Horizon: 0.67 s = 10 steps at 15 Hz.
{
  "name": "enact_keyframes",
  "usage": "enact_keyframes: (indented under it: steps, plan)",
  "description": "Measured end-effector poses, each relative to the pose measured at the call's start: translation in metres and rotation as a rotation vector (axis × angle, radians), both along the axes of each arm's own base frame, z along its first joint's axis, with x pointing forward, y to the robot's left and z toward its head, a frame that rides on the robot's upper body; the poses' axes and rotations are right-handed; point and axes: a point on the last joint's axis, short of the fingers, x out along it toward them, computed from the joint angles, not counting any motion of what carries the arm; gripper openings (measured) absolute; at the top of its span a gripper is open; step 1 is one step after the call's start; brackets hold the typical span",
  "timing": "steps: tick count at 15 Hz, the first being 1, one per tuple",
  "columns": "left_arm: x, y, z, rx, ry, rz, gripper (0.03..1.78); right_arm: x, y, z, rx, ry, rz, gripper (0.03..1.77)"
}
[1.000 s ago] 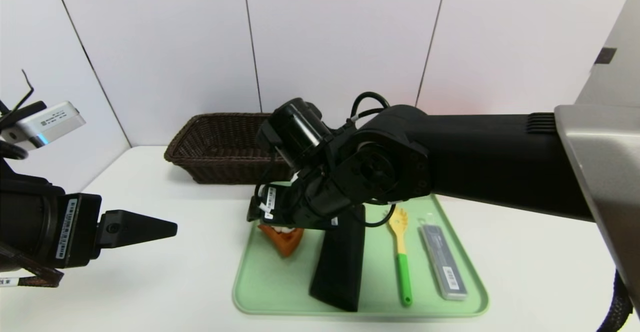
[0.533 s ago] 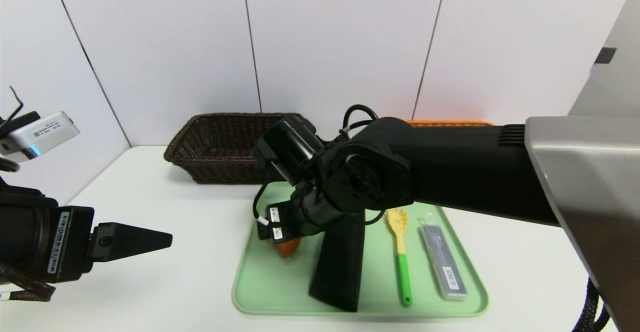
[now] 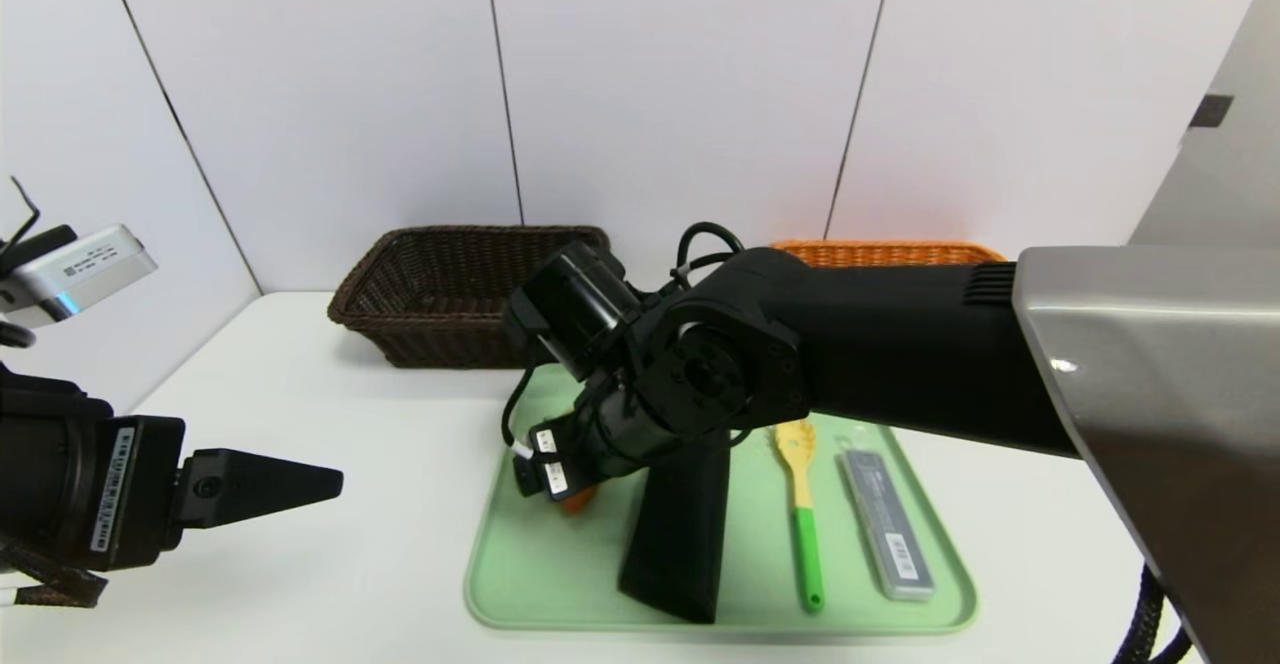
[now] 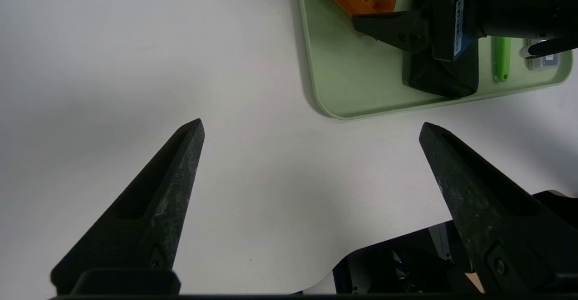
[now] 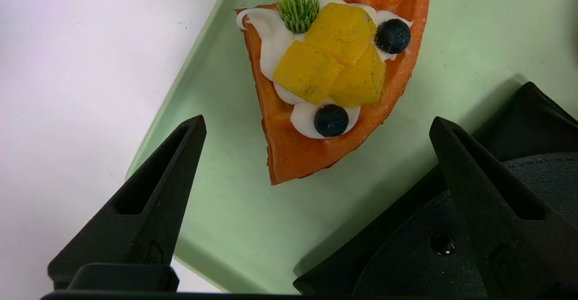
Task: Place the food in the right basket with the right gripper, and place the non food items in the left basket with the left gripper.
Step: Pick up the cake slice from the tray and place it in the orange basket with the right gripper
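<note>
Orange waffle [image 5: 298, 155], pale green tray [image 5: 226, 227].

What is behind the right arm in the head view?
Part of the orange basket shows above it; the basket's lower part and inside are covered.

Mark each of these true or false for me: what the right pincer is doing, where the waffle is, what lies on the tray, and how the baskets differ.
1. The right pincer is clamped on the waffle wedge. False: it is open, with nothing between its tips gripped.
2. The waffle wedge lies on the green tray. True.
3. The spatula-like fork has a red handle. False: the handle is green.
4. The left pincer is open. True.
5. Both baskets are orange. False: the left one is dark brown.
</note>
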Motion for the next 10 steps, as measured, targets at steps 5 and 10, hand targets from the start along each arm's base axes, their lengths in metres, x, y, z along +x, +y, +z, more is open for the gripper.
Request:
enact_keyframes:
  steps: [5, 10]
  plan:
    - [0.002, -0.001, -0.001, 0.005, 0.0, -0.004, 1.69, 0.009, 0.002, -0.011, -0.044, -0.046, 0.016, 1.71]
    - [0.004, -0.002, -0.002, 0.007, 0.006, -0.004, 1.69, 0.02, 0.002, -0.018, -0.042, -0.07, 0.021, 1.71]
